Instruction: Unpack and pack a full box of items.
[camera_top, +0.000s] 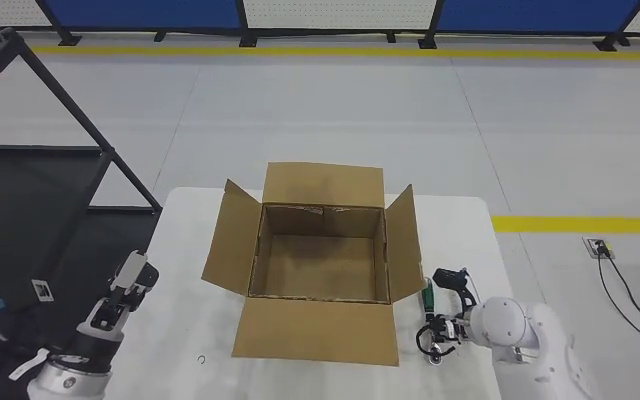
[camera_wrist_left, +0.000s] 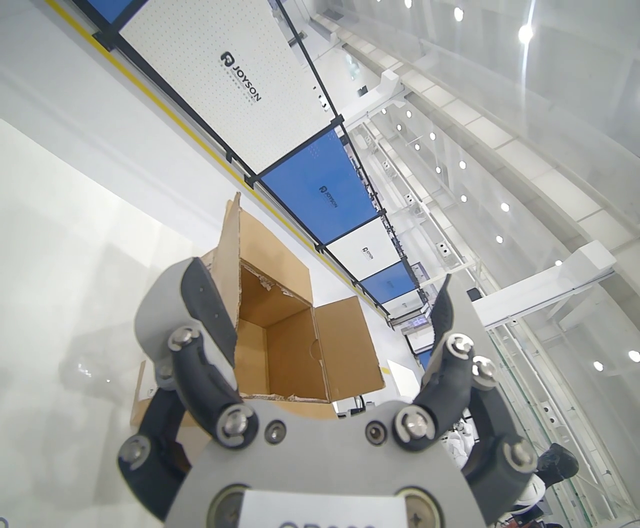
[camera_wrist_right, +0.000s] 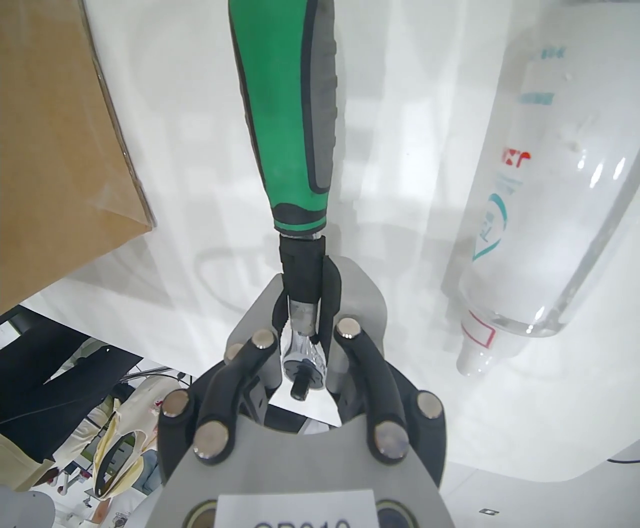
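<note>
Ratchet wrench (camera_wrist_right: 287, 125), neck clamped in right pincer (camera_wrist_right: 305, 305), beside cardboard box (camera_top: 315, 330), left pincer (camera_wrist_left: 320, 295) wide open, empty

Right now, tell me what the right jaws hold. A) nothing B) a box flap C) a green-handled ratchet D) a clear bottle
C: the right jaws are closed on the metal neck of the ratchet, just below its green handle, while the bottle lies apart beside it, untouched.
</note>
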